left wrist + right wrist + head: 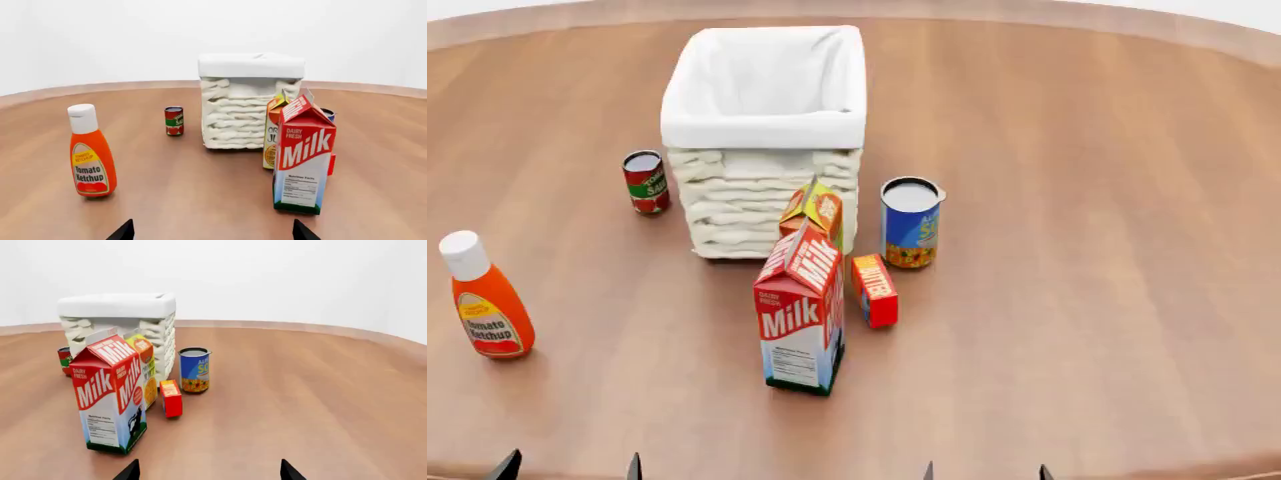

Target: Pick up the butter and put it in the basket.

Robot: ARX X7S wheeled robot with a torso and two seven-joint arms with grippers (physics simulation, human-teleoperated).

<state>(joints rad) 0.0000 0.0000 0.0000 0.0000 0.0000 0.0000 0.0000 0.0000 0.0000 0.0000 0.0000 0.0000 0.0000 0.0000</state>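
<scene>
The butter (874,290) is a small slim red box lying on the wooden table just right of the milk carton; in the right wrist view (171,398) it shows its plain red end, and in the left wrist view only a red sliver (331,165) shows behind the milk carton. The basket (765,140) is cream-white wicker with a white liner, behind the cartons; it also shows in the left wrist view (250,100) and the right wrist view (120,320). My left gripper (567,468) and right gripper (984,472) are open and empty at the table's near edge, well short of the butter.
A red-and-white milk carton (801,310) stands in front of the basket, an orange juice carton (814,212) behind it. A blue can (909,222) stands right of the basket, a small red-green can (646,182) left of it, a ketchup bottle (485,296) at far left.
</scene>
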